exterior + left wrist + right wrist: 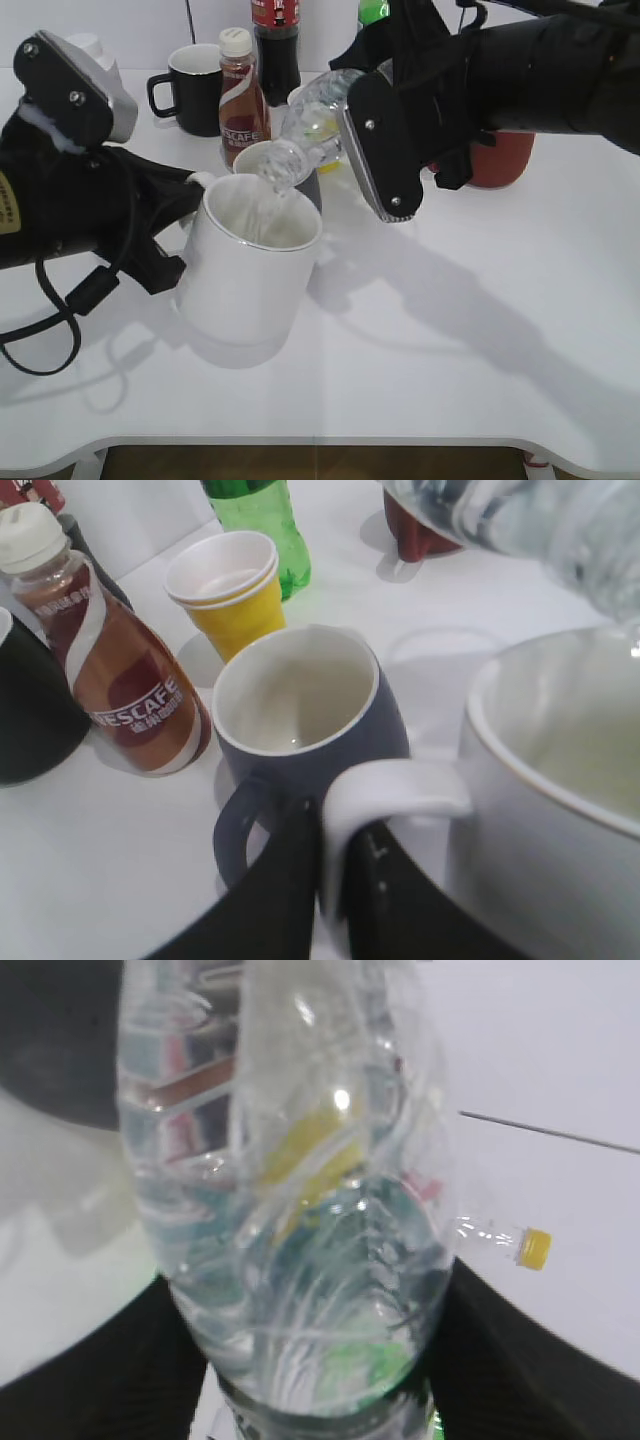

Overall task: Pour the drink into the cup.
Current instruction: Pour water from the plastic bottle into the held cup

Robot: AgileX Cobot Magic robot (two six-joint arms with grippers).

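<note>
Above the table's middle, the right gripper [385, 150] clenches the water bottle [310, 125], tipped mouth-down over the white mug [250, 265]. The left gripper [335, 880] pinches the mug's handle [395, 790]. Pouring looks underway; emptying and setting down remain. I can see a stream but not the water level inside.

A: Water bottle [300, 130] label hidden behind right claw [385, 150]; base cropped in the right wrist view.

B: Green soda bottle [372, 10] mostly blocked by the arm. Left claw [335, 880] fingertips are visible at the mug's handle.
</note>
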